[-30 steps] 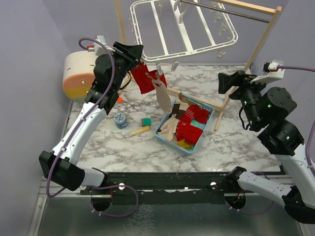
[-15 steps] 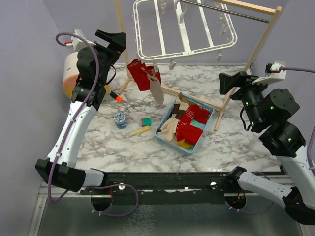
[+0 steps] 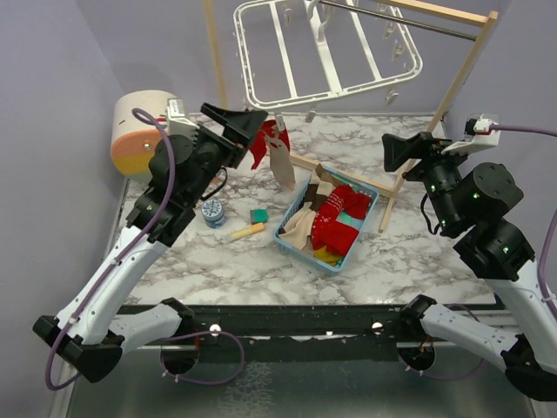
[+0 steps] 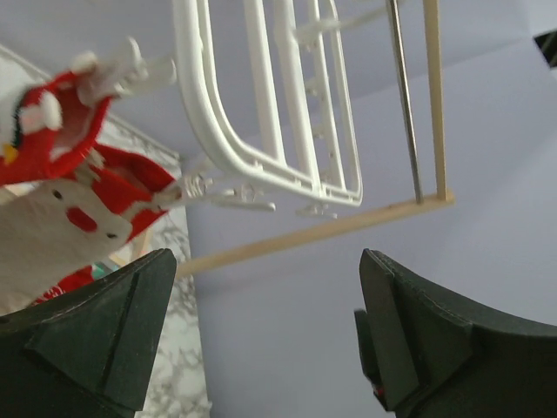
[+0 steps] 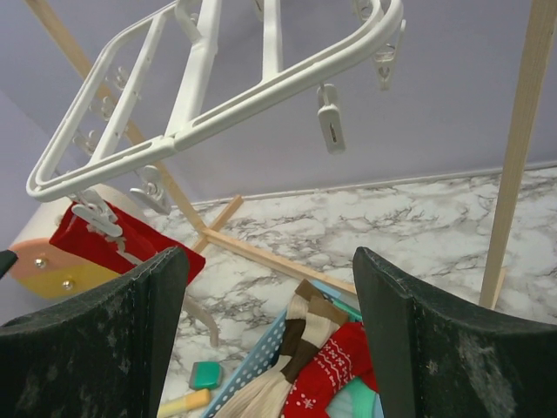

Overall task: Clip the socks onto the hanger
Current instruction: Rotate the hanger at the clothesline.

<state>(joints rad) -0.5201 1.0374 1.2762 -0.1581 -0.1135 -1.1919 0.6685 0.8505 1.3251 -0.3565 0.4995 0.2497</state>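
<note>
The left arm has swung back in toward the hanger (image 3: pixel 329 78); left fingers (image 4: pixel 104 331) spread wide, empty, beside the red sock (image 3: pixel 261 150) and beige sock (image 3: pixel 281 164) (both clipped) at its 7 o'clock corner. Right fingers (image 5: pixel 87 348) apart, empty, at 3 o'clock of the table (image 3: pixel 418 261).

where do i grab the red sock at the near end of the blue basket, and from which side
Probably pinch the red sock across its middle, coming straight down from above. It lies flat on top of the other socks, so its upper face is free, while the basket walls block a sideways approach.
</note>
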